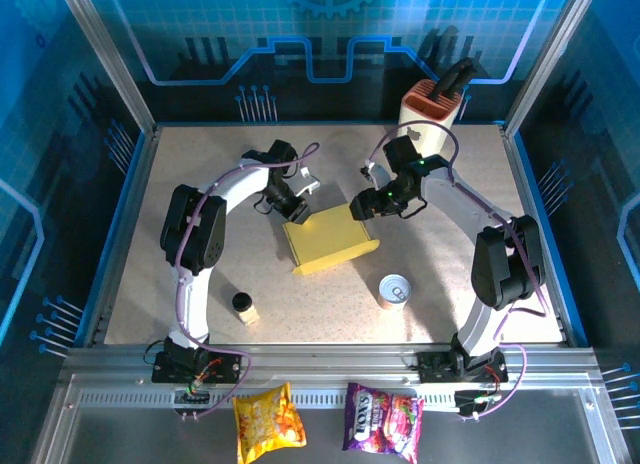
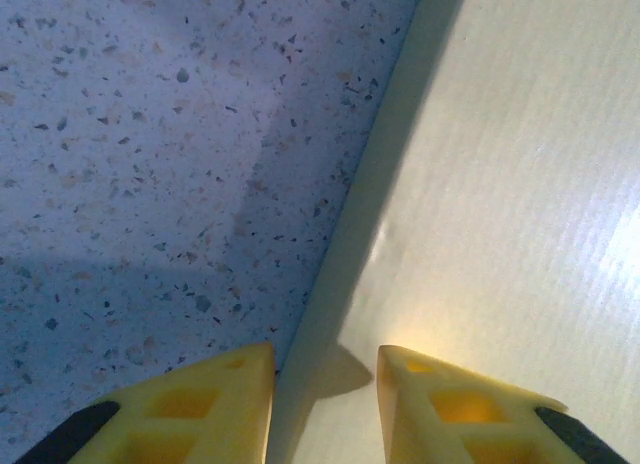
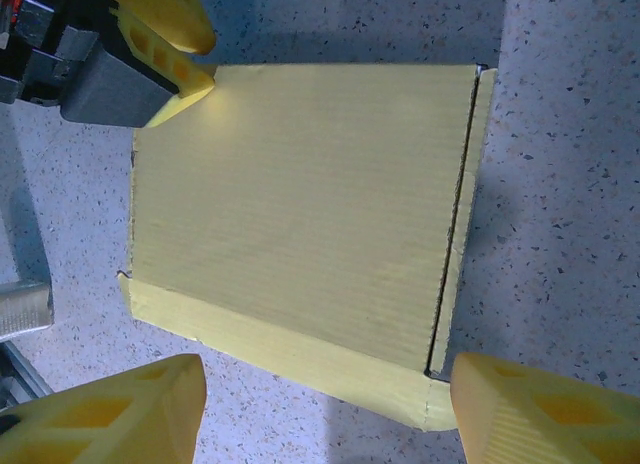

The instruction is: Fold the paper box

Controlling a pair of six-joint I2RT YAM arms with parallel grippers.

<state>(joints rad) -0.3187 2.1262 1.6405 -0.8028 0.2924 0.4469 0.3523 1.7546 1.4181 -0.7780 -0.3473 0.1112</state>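
Note:
The paper box [image 1: 330,242] lies shut and flat in the middle of the table, yellow side up, with a narrow flap along one edge [image 3: 455,234]. My left gripper [image 1: 297,212] is at its far left corner. In the left wrist view its fingers stand a little apart [image 2: 325,384], one over the table and one over the pale box top [image 2: 500,184], with the box edge running between them and nothing pinched. My right gripper [image 1: 360,209] hovers over the box's far right side. Its jaws are wide open [image 3: 325,404], with one edge of the box [image 3: 300,354] lying beneath the gap between them.
A cream knife block [image 1: 432,109] with an orange top stands at the back right. A tin can [image 1: 395,289] sits in front of the box on the right, a small black-capped jar [image 1: 243,306] on the left. Two snack bags [image 1: 268,421] [image 1: 383,421] lie on the front ledge.

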